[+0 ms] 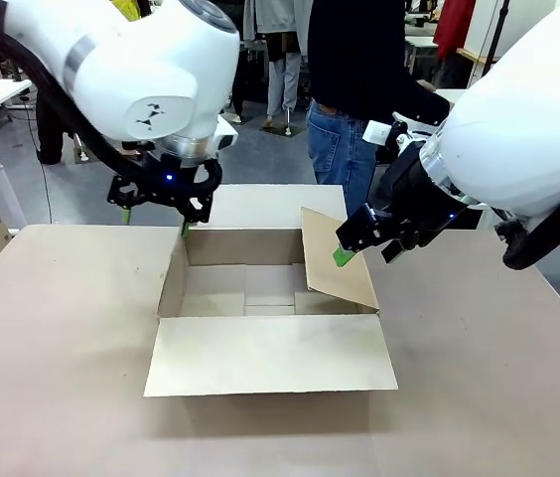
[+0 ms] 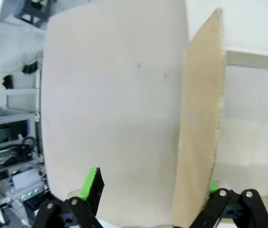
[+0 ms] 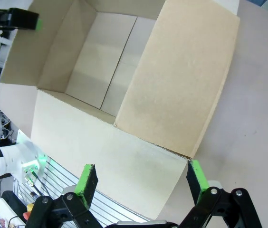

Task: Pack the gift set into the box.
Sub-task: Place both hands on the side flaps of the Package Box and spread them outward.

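Four flaps frame the box (image 1: pixel 245 248), which sits mid-counter (image 1: pixel 52 328) in your front view. The far flap (image 1: pixel 270 204) and near flap (image 1: pixel 270 356) lie flat outward, the left flap (image 1: pixel 172 278) stands upright, and the right flap (image 1: pixel 338 263) leans half-raised over the opening. The left pincer (image 1: pixel 156 219) hangs at the box's far left corner, above the left flap. The right pincer (image 1: pixel 367 250) sits just beside the right flap's upper edge. A person (image 1: pixel 345 89) stands at the counter's far edge.

Left wrist view: the left pincer (image 2: pixel 152 183) is spread wide and straddles the left flap (image 2: pixel 200 118), seen edge-on and close to one pad. You cannot tell whether they touch.

Right wrist view: the right pincer (image 3: pixel 142 175), also spread wide and holding nothing, looks down on the right flap (image 3: pixel 181 76) and into the box (image 3: pixel 48 57). The box floor is bare.

Progress, as a judgement: only the opening is under way. You have yet to bring in the gift set and lower it to the box floor, and the inward-leaning right flap probably needs folding back first.
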`<act>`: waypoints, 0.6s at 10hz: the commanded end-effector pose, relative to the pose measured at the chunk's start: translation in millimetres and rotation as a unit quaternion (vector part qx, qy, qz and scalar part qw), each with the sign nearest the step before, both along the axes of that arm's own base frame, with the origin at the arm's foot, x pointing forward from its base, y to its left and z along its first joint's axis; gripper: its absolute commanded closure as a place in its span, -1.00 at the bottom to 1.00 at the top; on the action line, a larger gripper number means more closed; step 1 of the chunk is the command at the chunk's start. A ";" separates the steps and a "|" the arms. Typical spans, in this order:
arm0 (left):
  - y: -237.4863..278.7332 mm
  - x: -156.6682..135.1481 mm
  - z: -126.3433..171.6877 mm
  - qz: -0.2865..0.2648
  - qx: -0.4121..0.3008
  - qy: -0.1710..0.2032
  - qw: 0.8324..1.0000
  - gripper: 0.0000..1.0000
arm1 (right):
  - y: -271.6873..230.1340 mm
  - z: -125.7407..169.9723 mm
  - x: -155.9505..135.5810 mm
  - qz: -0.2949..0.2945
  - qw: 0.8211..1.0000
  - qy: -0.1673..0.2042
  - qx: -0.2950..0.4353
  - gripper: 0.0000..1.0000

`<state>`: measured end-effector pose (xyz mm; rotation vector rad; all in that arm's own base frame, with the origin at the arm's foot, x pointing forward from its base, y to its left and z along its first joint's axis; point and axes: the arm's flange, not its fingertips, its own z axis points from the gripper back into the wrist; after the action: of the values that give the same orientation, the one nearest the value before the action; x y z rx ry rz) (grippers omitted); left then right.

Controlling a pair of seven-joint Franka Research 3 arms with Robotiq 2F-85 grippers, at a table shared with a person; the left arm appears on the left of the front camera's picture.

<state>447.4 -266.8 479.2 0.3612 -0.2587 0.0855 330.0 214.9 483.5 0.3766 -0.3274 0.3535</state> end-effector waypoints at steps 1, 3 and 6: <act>35.5 -0.5 5.1 0.005 -0.017 -0.003 1.000 -1.00 | -1.3 -1.0 0.7 0.001 1.000 -0.008 -0.003 -1.00; 74.3 8.3 4.1 0.044 -0.039 -0.004 0.998 -1.00 | -1.3 -1.0 0.7 0.001 1.000 -0.008 -0.003 -1.00; 119.9 23.5 -20.4 0.063 -0.077 0.028 0.995 -1.00 | -1.3 -1.0 0.7 0.001 1.000 -0.008 -0.003 -1.00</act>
<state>473.1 -155.0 469.6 0.2762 -0.2074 0.2370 330.1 214.9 483.6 0.3769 -0.3274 0.3534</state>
